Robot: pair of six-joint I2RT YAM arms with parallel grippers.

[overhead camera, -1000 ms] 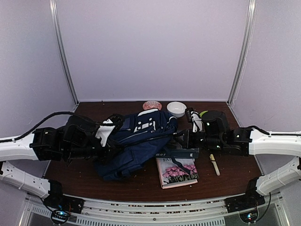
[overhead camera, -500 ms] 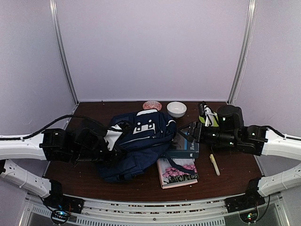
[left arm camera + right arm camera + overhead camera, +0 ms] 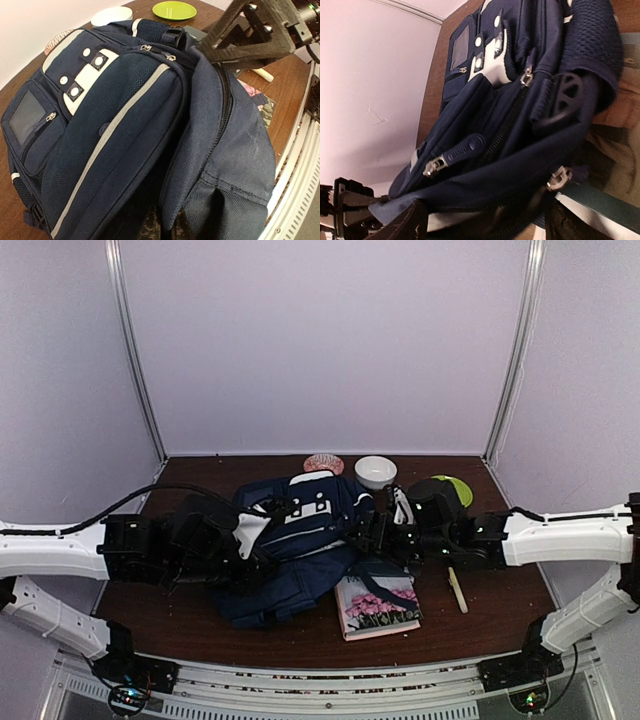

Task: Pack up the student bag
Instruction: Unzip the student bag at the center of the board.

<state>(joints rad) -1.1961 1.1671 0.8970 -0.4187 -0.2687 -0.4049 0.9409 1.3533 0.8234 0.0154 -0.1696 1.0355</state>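
The student bag (image 3: pixel 305 525), navy with white patches and a white stripe, lies slumped on the middle of the table. My left gripper (image 3: pixel 262 558) is at its near left side, shut on a fold of fabric beside the main zipper; that pinched fold sits at the bottom of the left wrist view, between the left gripper (image 3: pixel 172 229) jaws. My right gripper (image 3: pixel 368 532) is against the bag's right side. In the right wrist view its dark fingers (image 3: pixel 405 225) stand wide apart, so the right gripper (image 3: pixel 485 231) is open, with the bag's (image 3: pixel 510 100) zippered rim lying between them.
A flower-covered book (image 3: pixel 380 606) lies in front of the bag, and a teal book (image 3: pixel 600 202) is partly under its right side. A white bowl (image 3: pixel 375 471), a pink patterned dish (image 3: pixel 323 463) and a green plate (image 3: pixel 452 487) sit at the back. A cream stick (image 3: pixel 457 590) lies at the right.
My right gripper opened, drew off to the right, then came back left against the bag. The left arm shifted right, still holding the fabric, and the bag moved with it.
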